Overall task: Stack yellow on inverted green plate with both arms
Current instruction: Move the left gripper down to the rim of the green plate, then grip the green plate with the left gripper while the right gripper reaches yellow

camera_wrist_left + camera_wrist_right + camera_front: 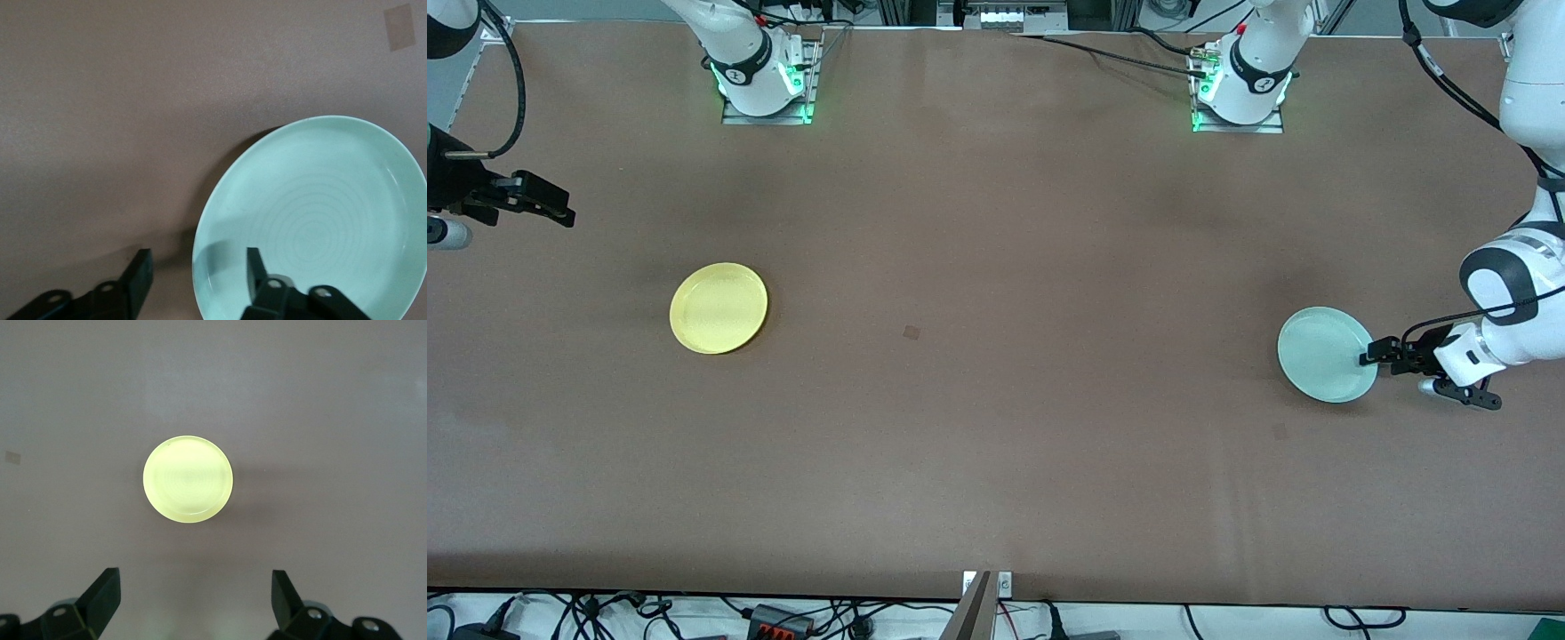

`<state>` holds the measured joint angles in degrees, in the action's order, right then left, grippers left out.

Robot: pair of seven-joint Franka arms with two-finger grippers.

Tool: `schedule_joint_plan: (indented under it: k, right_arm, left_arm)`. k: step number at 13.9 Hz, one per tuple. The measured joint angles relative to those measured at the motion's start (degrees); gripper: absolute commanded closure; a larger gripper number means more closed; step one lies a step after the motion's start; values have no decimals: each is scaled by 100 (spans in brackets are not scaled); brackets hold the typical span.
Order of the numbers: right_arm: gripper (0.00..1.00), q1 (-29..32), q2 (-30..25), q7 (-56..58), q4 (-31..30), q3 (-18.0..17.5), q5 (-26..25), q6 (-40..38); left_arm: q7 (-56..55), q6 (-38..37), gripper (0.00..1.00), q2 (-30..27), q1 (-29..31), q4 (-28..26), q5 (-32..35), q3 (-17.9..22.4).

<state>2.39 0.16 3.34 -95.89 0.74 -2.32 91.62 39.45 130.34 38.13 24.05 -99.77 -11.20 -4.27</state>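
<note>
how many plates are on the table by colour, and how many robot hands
yellow plate: 1
green plate: 1
robot hands: 2, left hand at the green plate's rim, right hand over the table's right-arm end
total: 4

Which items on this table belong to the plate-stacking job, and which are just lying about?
Part of the job:
- green plate, right way up, toward the left arm's end
- yellow plate, toward the right arm's end
- left gripper, open, straddling the green plate's rim
- right gripper, open, high above the yellow plate

Just lying about:
- small tape patch mid-table
</note>
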Motion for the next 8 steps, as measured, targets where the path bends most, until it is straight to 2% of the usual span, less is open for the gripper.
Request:
schedule_joint_plan:
  k: [1, 3, 4, 5, 8]
  right_arm:
    - [0, 0, 0, 0, 0, 0, 0, 0]
    - [0, 0, 0, 0, 0, 0, 0, -2]
    - [0, 0, 1, 0, 0, 0, 0, -5]
    - [0, 0, 3, 0, -1, 0, 0, -9]
    - [0, -2, 57, 3, -47, -2, 0, -41]
  left_arm:
    - [39, 0, 72, 13, 0, 0, 0, 0]
    - [170, 0, 74, 43, 2, 0, 0, 0]
    - [240, 0, 79, 62, 5, 0, 0, 0]
    - [269, -1, 93, 86, 11, 0, 0, 0]
    - [289, -4, 99, 120, 18, 7, -5, -1]
